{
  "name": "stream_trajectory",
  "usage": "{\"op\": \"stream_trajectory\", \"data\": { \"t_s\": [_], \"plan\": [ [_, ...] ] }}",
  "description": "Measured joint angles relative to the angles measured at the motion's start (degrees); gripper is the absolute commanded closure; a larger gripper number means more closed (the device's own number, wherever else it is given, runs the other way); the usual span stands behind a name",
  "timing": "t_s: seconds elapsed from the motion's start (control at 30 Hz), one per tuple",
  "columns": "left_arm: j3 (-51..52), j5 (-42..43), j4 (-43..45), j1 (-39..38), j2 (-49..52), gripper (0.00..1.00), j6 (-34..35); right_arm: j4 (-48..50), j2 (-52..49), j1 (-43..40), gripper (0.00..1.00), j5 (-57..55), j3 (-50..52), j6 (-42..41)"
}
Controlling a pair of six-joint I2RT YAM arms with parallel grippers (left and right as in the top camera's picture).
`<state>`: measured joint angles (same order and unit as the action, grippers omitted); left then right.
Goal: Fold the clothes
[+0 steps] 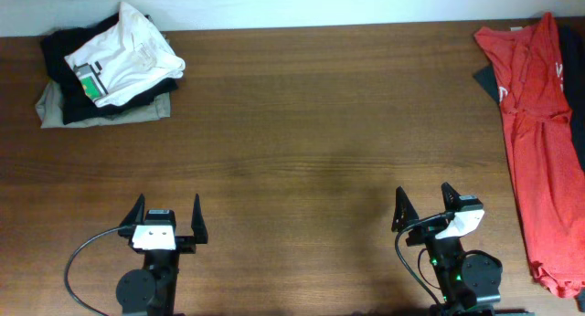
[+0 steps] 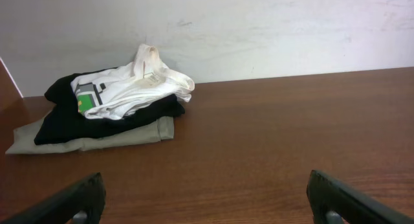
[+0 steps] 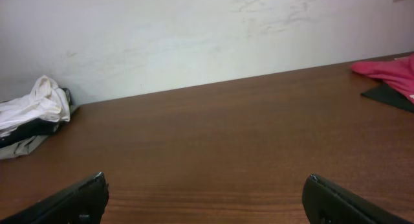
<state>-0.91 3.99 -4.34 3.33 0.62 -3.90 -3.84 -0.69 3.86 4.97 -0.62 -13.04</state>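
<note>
The white T-shirt (image 1: pixel 128 51) with a green-and-grey graphic lies bunched on top of a pile at the table's far left corner. It also shows in the left wrist view (image 2: pixel 129 88) and small at the left edge of the right wrist view (image 3: pixel 35 104). My left gripper (image 1: pixel 166 215) is open and empty near the front edge, far from the shirt; its fingers frame bare wood (image 2: pixel 204 198). My right gripper (image 1: pixel 425 206) is open and empty at the front right (image 3: pixel 204 198).
Under the white shirt lie a black garment (image 1: pixel 64 56) and a beige folded garment (image 1: pixel 101 106). A red shirt (image 1: pixel 535 124) is spread along the right edge over a dark cloth (image 1: pixel 484 79). A white wall (image 2: pixel 259 30) runs behind the wooden table (image 1: pixel 311 124).
</note>
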Motion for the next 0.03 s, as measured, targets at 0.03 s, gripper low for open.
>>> {"op": "stream_trajectory", "data": {
  "t_s": [0.03],
  "plan": [
    [0.0, 0.0, 0.0, 0.0, 0.0, 0.01, 0.0, 0.0, 0.0, 0.0, 0.01, 0.0, 0.0, 0.0]
  ]
}}
